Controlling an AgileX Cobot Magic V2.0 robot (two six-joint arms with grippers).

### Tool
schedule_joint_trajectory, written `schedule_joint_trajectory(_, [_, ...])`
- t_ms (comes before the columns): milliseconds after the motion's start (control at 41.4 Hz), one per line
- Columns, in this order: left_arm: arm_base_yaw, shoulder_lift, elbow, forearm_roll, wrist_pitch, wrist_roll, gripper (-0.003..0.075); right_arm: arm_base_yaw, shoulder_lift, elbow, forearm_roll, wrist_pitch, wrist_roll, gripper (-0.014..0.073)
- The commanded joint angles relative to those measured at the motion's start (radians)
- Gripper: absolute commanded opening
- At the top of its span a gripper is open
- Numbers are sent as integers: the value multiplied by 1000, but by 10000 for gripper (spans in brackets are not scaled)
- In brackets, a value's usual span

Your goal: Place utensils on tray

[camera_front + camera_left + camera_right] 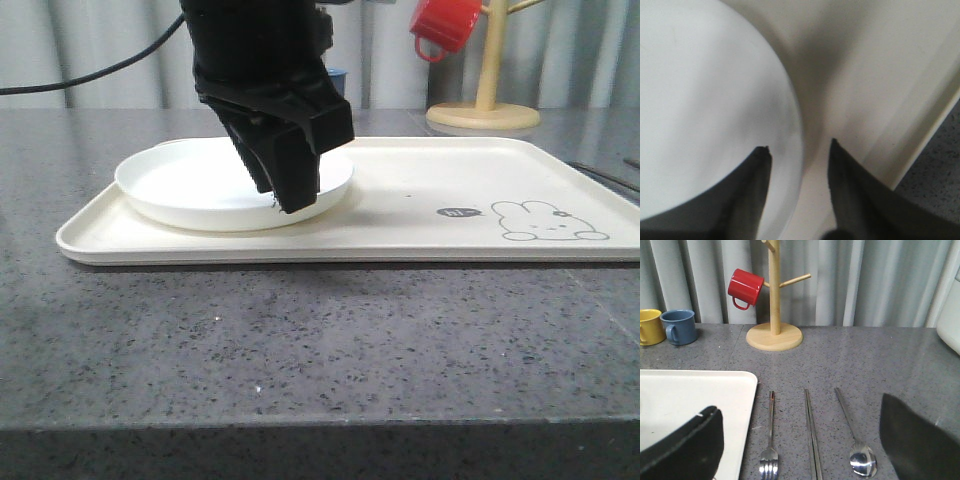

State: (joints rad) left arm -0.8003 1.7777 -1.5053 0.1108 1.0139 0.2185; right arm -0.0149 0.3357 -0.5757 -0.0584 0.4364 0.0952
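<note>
Your left gripper [290,195] is hanging low over the white plate [190,180], jaws apart and straddling the plate's rim with nothing clamped. The plate is sitting on the left part of the cream tray [420,235], well apart from the bunny drawing [548,222]. Your right gripper [800,440] is spreading its fingers wide over the grey counter [880,365], where the fork [770,440], chopsticks [811,435] and spoon [855,440] are lying side by side just beside the tray, near the red mug [745,287] hanging on its wooden stand [774,315]
</note>
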Motion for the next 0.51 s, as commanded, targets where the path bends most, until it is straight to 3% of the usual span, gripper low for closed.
schedule_joint_trajectory(0, [-4,-47,-36,-3,-16,-18,474,-6,17,-35,-3,-82,-5,654])
schedule_joint_trajectory(73, [-4,-52,-58,-4,7,-32,485,-6,17,-35,-3,-82,-5,654])
schedule_joint_trajectory(218, [0,-84,-111,-2,34,-41,425,-6,17,-35,-3,-82,-5,654])
schedule_joint_trajectory(484, [96,-167,-132,0,97,-47,72,-6,17,-35,-3,-82,-5,654])
